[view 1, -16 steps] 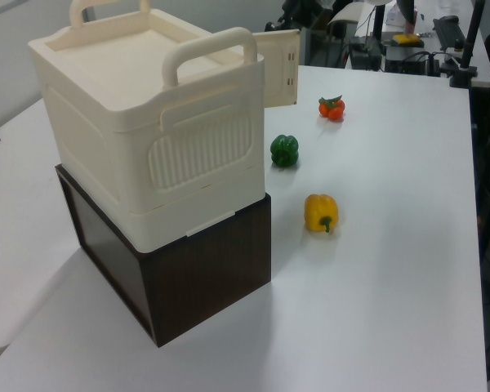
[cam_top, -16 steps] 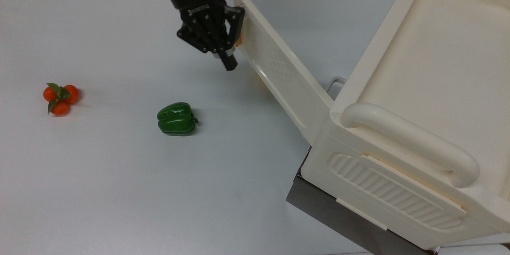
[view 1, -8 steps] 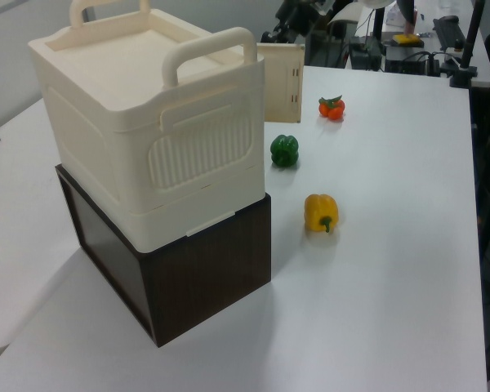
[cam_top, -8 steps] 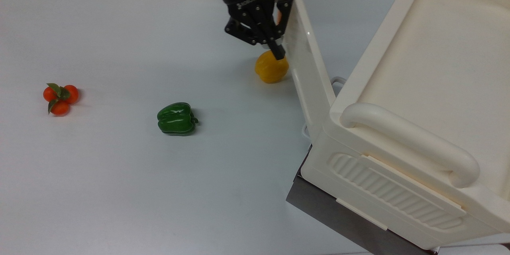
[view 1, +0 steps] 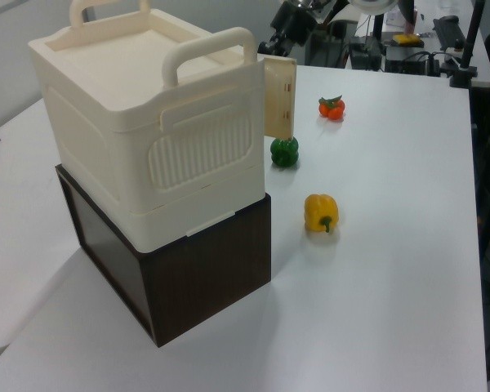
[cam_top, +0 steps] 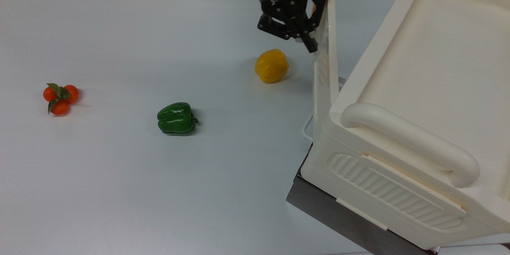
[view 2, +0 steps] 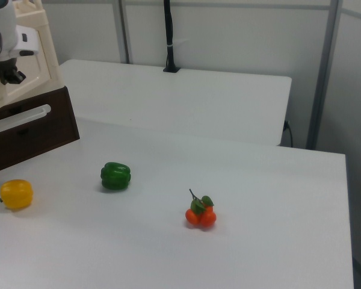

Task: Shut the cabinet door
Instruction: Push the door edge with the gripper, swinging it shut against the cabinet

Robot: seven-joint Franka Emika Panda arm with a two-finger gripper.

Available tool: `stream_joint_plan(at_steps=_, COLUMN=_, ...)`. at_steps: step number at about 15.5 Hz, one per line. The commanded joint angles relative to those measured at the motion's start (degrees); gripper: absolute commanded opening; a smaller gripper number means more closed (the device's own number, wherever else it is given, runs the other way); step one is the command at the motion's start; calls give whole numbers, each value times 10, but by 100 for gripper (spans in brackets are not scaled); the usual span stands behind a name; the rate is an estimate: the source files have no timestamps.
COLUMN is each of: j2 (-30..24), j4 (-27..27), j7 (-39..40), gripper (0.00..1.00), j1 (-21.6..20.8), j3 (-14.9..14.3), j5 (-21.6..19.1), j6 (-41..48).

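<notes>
In the top view, the cabinet [cam_top: 418,135] occupies the 4 o'clock area on a dark base [cam_top: 338,215]. The green pepper [cam_top: 176,118] lies at 8 o'clock on the worktop [cam_top: 119,187]; the tomatoes [cam_top: 60,98] lie at 9 o'clock. The yellow pepper [cam_top: 271,65] sits near centre. The cabinet door [cam_top: 326,59] stands ajar at 1 o'clock. The gripper [cam_top: 312,20] touches the door's far edge; it is clenched on nothing.

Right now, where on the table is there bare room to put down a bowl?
Widest bare patch: the near strip of the table in the top view, below the green pepper and the tomatoes. Also free between those two. Crowded: around the yellow pepper, by the gripper, the cabinet door and the cabinet.
</notes>
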State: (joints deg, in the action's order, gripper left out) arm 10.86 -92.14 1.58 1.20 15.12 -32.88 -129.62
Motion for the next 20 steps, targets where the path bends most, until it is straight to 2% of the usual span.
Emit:
stream_joint_plan(at_steps=1, j2=-8, j4=-10, j7=-27, gripper=0, j1=0, j3=18, j5=4, j6=2)
stream_joint_plan(at_steps=5, j2=-3, j4=-8, j7=-32, gripper=0, j1=-13, j3=34, j5=5, j6=-13)
stream_joint_plan(at_steps=9, j2=7, j4=-9, j7=-32, gripper=0, j1=-17, j3=64, j5=5, j6=-56)
stream_joint_plan(at_steps=15, j2=25, j4=-11, j7=-32, gripper=0, j1=-41, j3=66, j5=8, j6=-107)
stream_joint_plan(at_steps=18, j2=17, j4=-17, j7=-29, gripper=0, j1=-36, j3=66, j5=11, j6=-89)
stream_joint_plan(at_steps=20, j2=-3, j4=-29, j7=-27, gripper=0, j1=-24, j3=65, j5=21, j6=-37)
